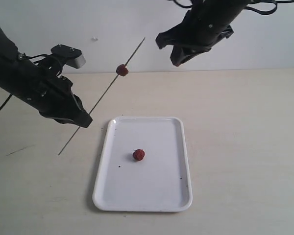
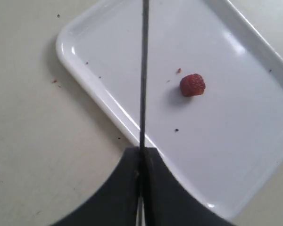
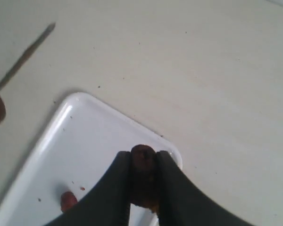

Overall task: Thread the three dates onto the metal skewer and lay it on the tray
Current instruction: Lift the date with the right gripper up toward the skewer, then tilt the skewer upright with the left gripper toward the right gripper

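Observation:
My left gripper [image 1: 83, 120] is shut on the metal skewer [image 1: 103, 95], which slants up and to the right above the table. One date [image 1: 122, 70] is threaded on it near the upper end. A second date [image 1: 138, 154] lies on the white tray [image 1: 176, 196]; the left wrist view shows this date [image 2: 192, 85] beyond the skewer [image 2: 144, 70]. High at the upper right, my right gripper [image 1: 177, 61] is shut on a darker date [image 3: 144, 160], held between its fingers above the tray's corner [image 3: 172, 150].
Small dark crumbs dot the tray [image 2: 254, 70] and the pale tabletop [image 1: 245, 122] around it. A white wall rises behind the table.

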`<state>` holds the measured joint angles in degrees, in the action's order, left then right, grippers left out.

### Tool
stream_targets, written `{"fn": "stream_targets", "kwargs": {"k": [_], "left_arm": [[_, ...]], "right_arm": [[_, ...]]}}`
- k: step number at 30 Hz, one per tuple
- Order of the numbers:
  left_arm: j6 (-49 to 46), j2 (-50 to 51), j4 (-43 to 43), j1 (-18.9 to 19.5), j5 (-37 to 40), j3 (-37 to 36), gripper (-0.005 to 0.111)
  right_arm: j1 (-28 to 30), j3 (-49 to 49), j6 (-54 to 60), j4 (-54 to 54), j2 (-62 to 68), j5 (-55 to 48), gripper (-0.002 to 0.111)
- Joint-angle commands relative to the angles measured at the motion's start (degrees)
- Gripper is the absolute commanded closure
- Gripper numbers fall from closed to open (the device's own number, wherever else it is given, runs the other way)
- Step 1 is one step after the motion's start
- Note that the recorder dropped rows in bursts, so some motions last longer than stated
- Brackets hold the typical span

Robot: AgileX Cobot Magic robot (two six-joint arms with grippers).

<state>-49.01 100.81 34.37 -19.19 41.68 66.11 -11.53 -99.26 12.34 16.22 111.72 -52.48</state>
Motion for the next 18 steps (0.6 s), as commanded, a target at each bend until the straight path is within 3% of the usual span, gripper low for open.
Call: {"fn": "stream_targets", "kwargs": {"k": [1,7,14,18], "left_arm": [[1.64,0.62,1.78,-0.76,0.56,0.48,0.107],[-1.08,3.23,10.48,-0.76,0.71,0.48,0.107],[-13.1,5.65,25.96,-0.76,4.6,0.48,0.107],[-16.36,6.24,30.6,-0.76,6.13,0.48,0.107]], "right_arm": [[5.04,0.03,2.22,11.76,-0.6,2.68,0.094],[8.52,0.03,6.03,24.45,-0.6,4.28,0.094],[8.52,0.03,7.51,28.05,-0.6,5.89,0.094],[8.52,0.03,8.15,29.11,-0.6,5.67,0.094]]}}
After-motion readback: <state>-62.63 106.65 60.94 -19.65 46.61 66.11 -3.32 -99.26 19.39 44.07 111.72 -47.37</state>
